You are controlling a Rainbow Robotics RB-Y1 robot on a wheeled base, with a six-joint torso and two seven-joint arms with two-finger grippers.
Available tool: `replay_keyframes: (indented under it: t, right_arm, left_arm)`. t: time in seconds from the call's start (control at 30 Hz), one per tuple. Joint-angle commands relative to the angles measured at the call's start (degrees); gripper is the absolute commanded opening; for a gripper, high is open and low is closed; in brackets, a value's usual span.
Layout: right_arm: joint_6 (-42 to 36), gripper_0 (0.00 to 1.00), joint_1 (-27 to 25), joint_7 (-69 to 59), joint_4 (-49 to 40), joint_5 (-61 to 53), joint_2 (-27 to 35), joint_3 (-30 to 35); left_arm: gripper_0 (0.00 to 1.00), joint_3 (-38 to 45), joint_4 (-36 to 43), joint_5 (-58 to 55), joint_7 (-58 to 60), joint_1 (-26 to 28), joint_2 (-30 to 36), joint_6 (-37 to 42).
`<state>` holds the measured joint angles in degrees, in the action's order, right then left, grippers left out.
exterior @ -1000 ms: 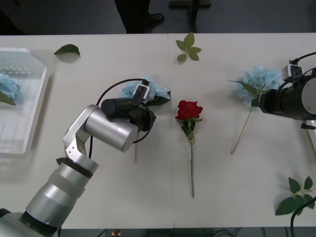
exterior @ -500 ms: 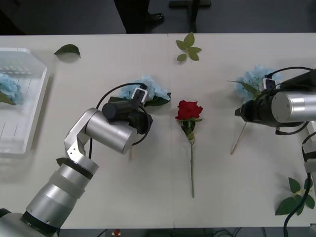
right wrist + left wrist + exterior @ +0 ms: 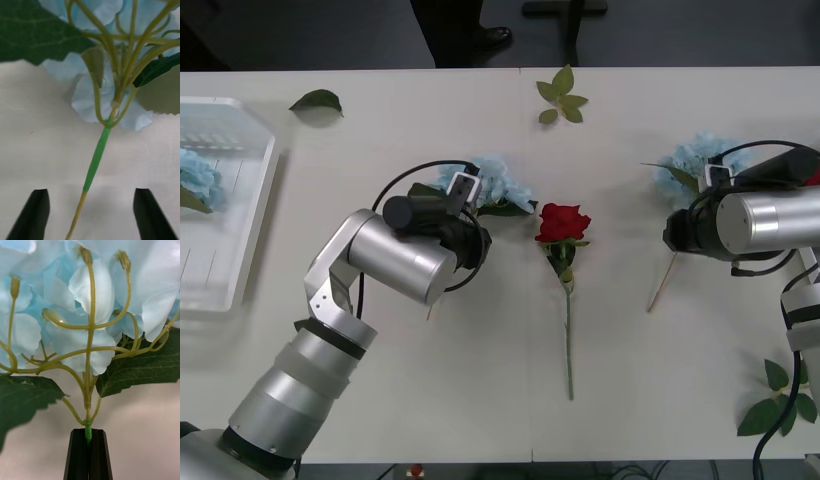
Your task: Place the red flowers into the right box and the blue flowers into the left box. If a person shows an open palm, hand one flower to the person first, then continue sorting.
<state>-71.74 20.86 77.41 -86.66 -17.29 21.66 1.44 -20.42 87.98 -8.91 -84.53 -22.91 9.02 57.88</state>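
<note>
My left gripper (image 3: 88,432) is shut on the green stem of a pale-blue flower (image 3: 93,296). In the front view that blue flower (image 3: 492,181) lies left of centre, just beyond the left gripper (image 3: 470,236). A second blue flower (image 3: 700,160) lies at the right with its stem (image 3: 96,157) between the open fingers of my right gripper (image 3: 90,191), untouched. A red flower (image 3: 563,222) lies on the table between the arms. The left box (image 3: 240,200) at the far left holds another blue flower (image 3: 195,180). The right box and an open palm are out of view.
Loose green leaf sprigs lie at the back left (image 3: 316,100), back centre (image 3: 561,96) and front right (image 3: 780,400). The white table (image 3: 630,380) has free room in front of the red flower's stem.
My right arm swung left and lowered over the right blue flower's stem. The left gripper shifted its blue flower a little, and the stem's end swung left.
</note>
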Motion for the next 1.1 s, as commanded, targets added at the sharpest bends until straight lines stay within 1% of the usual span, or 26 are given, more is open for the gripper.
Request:
replay_keyframes:
  t: [0.03, 0.13, 0.3, 0.47, 0.53, 0.67, 0.9, 0.97, 1.0, 1.1]
  right_arm:
    - [0.11, 0.06, 1.55, -1.56, -0.26, 0.24, 0.04, 0.41]
    - [0.11, 0.04, 1.55, -1.56, 0.00, 0.24, -0.04, 0.32]
    - [0.11, 0.00, 1.64, -1.64, -0.08, 0.06, -0.04, 0.15]
    - [0.02, 0.00, 1.55, -0.94, -1.40, -0.46, 0.04, 1.55]
    - [-1.21, 0.00, 1.55, 0.29, -4.04, -0.73, 0.04, 2.52]
    - [-4.81, 0.00, 1.55, 5.83, -9.40, -3.36, 0.04, 5.24]
    - [-10.97, 0.00, 1.55, 17.87, -18.45, -17.95, 0.04, 10.52]
    - [-11.06, 0.00, 1.55, 21.56, -18.98, -27.18, 0.04, 12.72]
    - [-11.06, 0.00, 1.55, 22.53, -18.98, -29.64, 0.04, 13.24]
    - [-11.14, 0.00, 1.55, 26.57, -18.98, -39.75, 0.04, 15.00]
  left_arm:
    - [0.00, 4.68, 10.99, -4.19, 2.35, -1.43, 3.73, 7.33]
    - [0.00, 8.38, 15.38, -6.38, 2.53, -1.43, 5.83, 11.20]
    - [0.00, 15.67, 19.51, -6.91, 2.79, -1.52, 9.44, 13.66]
    - [0.00, 24.20, 19.78, -7.00, 2.09, -1.52, 13.04, 13.66]
    - [0.00, 28.41, 19.78, -7.44, 1.48, -1.52, 14.80, 13.66]
    - [0.00, 34.22, 19.42, -7.53, -1.60, -1.43, 17.61, 13.66]
    - [0.00, 45.29, 16.61, -8.05, -11.88, -1.26, 23.50, 13.57]
    - [0.00, 48.19, 15.12, -8.58, -15.05, -0.55, 25.26, 11.73]
    - [0.00, 48.54, 14.50, -8.58, -15.84, -0.29, 25.70, 11.02]
    - [0.00, 50.21, 11.78, -9.11, -18.48, 2.26, 27.81, 5.49]
